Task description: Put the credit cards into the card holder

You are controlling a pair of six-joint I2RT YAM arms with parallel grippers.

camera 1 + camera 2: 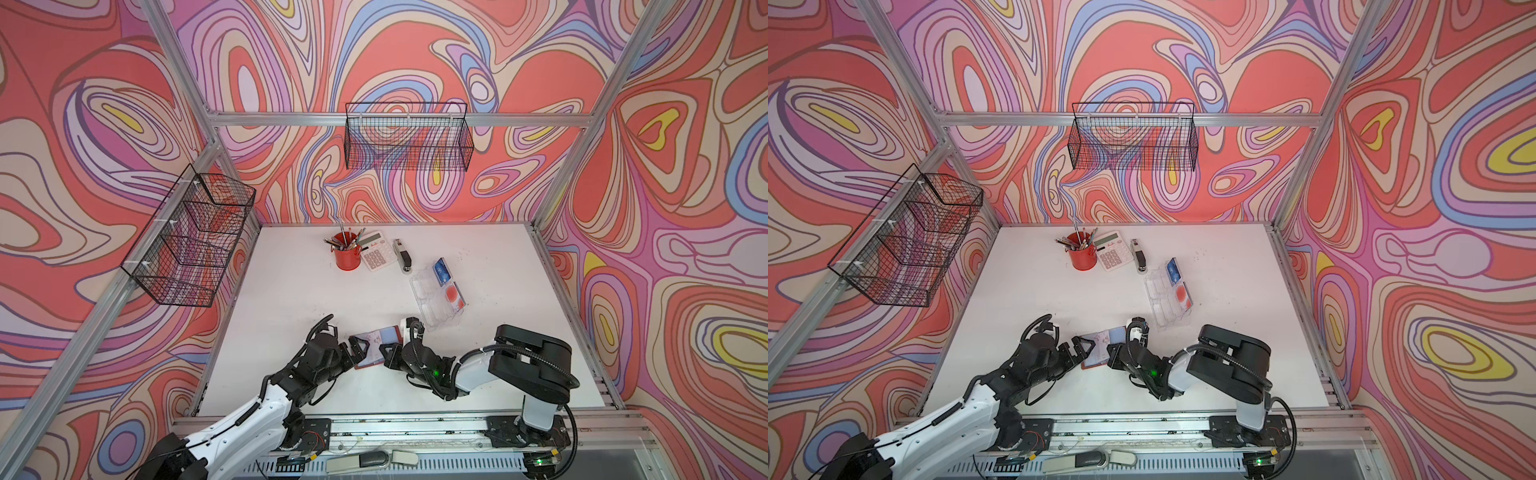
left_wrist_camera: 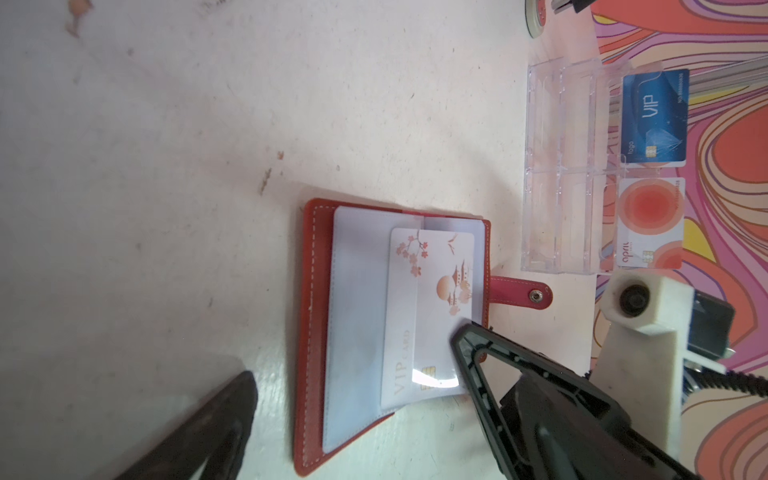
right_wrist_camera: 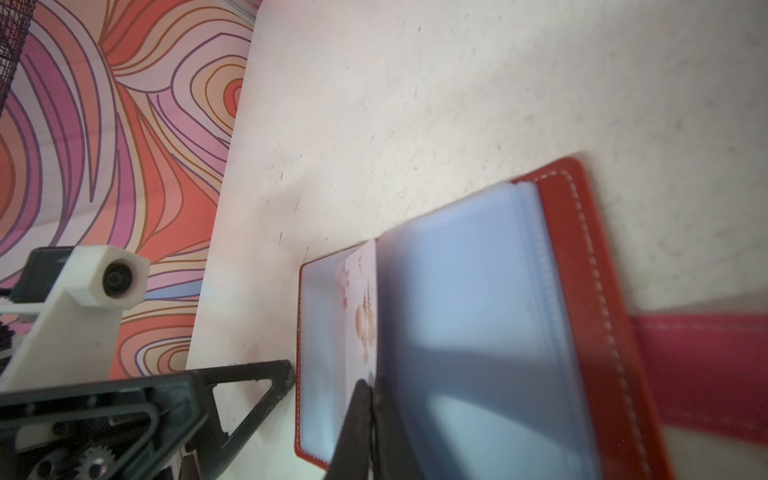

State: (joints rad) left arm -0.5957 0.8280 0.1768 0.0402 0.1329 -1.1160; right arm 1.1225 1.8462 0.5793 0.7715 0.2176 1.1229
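Shows the card holder (image 1: 376, 347) lying open on the table (image 1: 291, 311), close to the front edge and about midway along it, with its snap tab (image 2: 519, 293) toward the right edge. Shows a pale credit card (image 2: 432, 282) with blossoms and an orange sun lying across the clear sleeves (image 2: 357, 316), partly tucked under one. Finds the left gripper (image 1: 357, 353) spread wide at the holder's left end, one fingertip (image 3: 286, 372) just beside the red cover. Finds the right gripper (image 3: 372, 415) pinched thin at the holder's near right side, right at card and sleeve; cannot tell card from sleeve inside the pinch. Places a clear tray (image 1: 424, 299) farther back toward the right edge, with a blue credit card (image 1: 440, 268) and a red-circle credit card (image 1: 453, 295) in neighbouring compartments. Has a pencil cup (image 1: 347, 257), a calculator (image 1: 376, 251) and a stapler (image 1: 402, 255) near the back edge.
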